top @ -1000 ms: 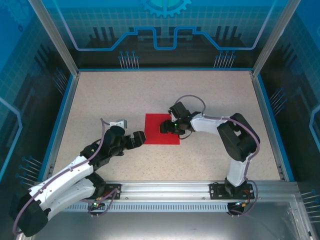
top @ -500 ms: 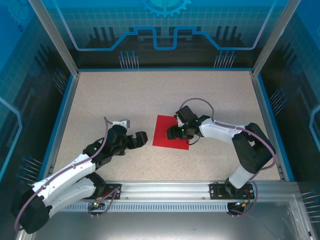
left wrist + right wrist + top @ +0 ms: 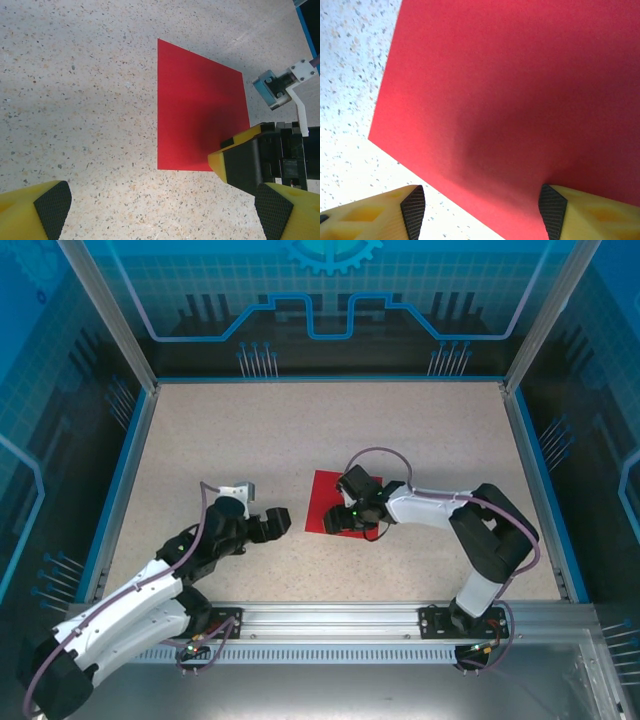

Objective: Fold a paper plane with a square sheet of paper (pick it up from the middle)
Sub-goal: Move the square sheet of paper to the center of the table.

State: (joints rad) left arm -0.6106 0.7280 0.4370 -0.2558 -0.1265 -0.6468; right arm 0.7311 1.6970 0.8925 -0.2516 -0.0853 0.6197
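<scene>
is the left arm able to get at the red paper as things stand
Probably yes: the left gripper is open beside the red paper, with bare table between; the right gripper sits over the opposite side.

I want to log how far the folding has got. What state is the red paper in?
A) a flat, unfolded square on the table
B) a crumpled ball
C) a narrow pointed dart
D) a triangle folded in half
A: the square sheet of paper lies on the table with four straight edges and no crease showing.
</scene>
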